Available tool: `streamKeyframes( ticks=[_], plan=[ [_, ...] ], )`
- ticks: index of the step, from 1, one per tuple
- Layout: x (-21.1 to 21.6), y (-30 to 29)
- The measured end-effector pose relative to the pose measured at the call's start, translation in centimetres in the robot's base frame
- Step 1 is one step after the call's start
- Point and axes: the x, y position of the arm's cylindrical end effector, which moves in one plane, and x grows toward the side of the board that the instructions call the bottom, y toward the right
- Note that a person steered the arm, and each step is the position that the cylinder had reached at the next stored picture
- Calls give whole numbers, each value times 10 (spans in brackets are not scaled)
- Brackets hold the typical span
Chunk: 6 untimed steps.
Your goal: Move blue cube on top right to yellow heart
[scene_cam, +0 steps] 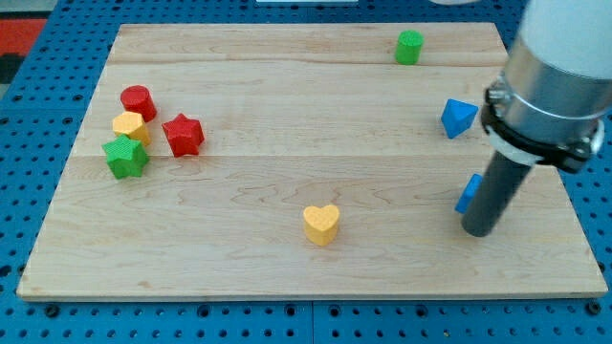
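A blue triangle (458, 118) sits at the view's right, upper part of the wooden board (287, 143). A yellow heart (321, 224) lies near the bottom centre. My tip (477, 230) is at the right, below the blue triangle and to the right of the yellow heart. The blue cube (467, 194) sits right beside the rod on its left, mostly hidden behind it; whether they touch I cannot tell.
A green cylinder (409, 47) stands near the top edge. At the left a cluster: red cylinder (138, 101), yellow hexagonal block (129, 126), red star (183, 135), green star (125, 157). Blue pegboard surrounds the board.
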Motion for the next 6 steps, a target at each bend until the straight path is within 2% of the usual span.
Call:
streamKeyframes(
  ticks=[1, 2, 3, 4, 5, 6],
  plan=[
    [-3, 40],
    [-29, 39],
    [-28, -48],
    [-49, -54],
    [-60, -29],
    [-58, -70]
  ],
)
